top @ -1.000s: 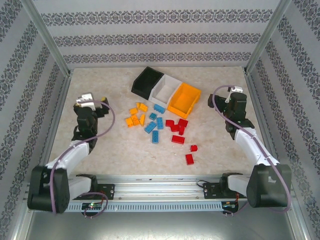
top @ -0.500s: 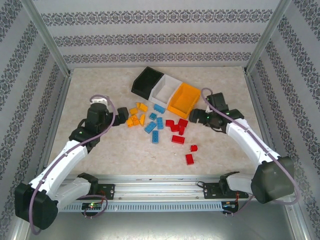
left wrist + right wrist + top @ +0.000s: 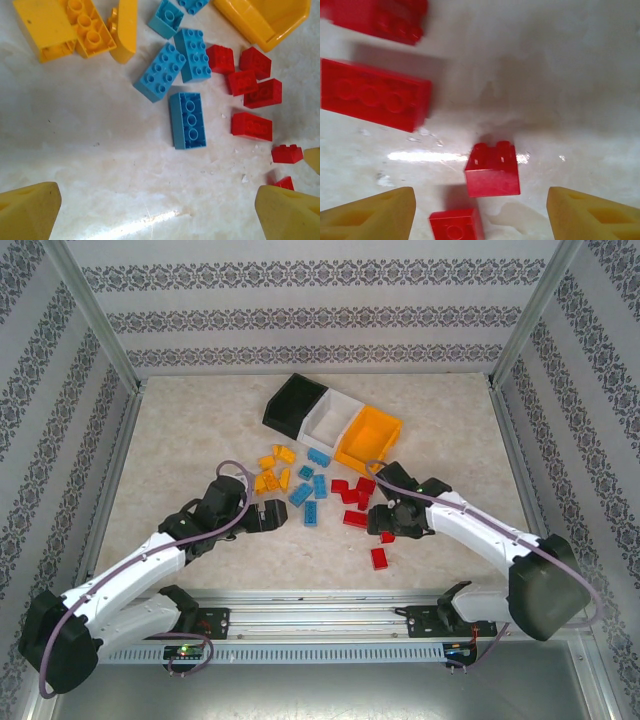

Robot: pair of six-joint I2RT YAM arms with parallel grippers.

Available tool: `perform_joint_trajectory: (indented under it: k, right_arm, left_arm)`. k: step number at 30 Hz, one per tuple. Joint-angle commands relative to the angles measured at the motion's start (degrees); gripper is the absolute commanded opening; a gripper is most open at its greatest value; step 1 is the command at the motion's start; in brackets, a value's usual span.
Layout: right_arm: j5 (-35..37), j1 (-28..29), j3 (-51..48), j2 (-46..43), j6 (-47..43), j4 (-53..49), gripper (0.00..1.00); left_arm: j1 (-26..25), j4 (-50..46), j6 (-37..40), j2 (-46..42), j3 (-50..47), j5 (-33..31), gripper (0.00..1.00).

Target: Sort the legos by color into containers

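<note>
The legos lie loose on the table in three groups: orange-yellow ones, light blue ones and red ones. Behind them stand the containers in a row: black, white, orange-yellow. My left gripper is open over bare table, with a blue brick just ahead of it. My right gripper is low and open around a small red brick, with a gap on each side. A second small red brick lies between its fingers.
A long red brick lies to the left ahead of the right gripper. Another red brick sits alone nearer the front rail. Metal frame posts and patterned walls bound the table on three sides.
Both arms have swung in from the table's sides and dropped beside the pile. The right jaws have narrowed around the small red brick; the left jaws have stayed wide.
</note>
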Motion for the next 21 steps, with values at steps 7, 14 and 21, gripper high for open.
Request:
perform_joint_trajectory:
  k: [7, 14, 21]
  right_arm:
    - [2.24, 0.66, -2.43, 4.38, 0.62, 3.97, 0.66]
    - [0.71, -0.21, -2.69, 7.76, -0.34, 6.74, 0.57]
    - [0.05, -0.75, -2.69, 9.84, -0.77, 7.82, 0.49]
  left_arm:
    - [-1.19, -0.71, -2.79, -3.15, -1.74, -0.04, 1.0]
    - [-1.15, -0.88, -3.42, -3.54, -2.35, -0.59, 1.0]
    - [-1.22, -1.5, -3.39, -3.5, -2.43, -1.28, 1.0]
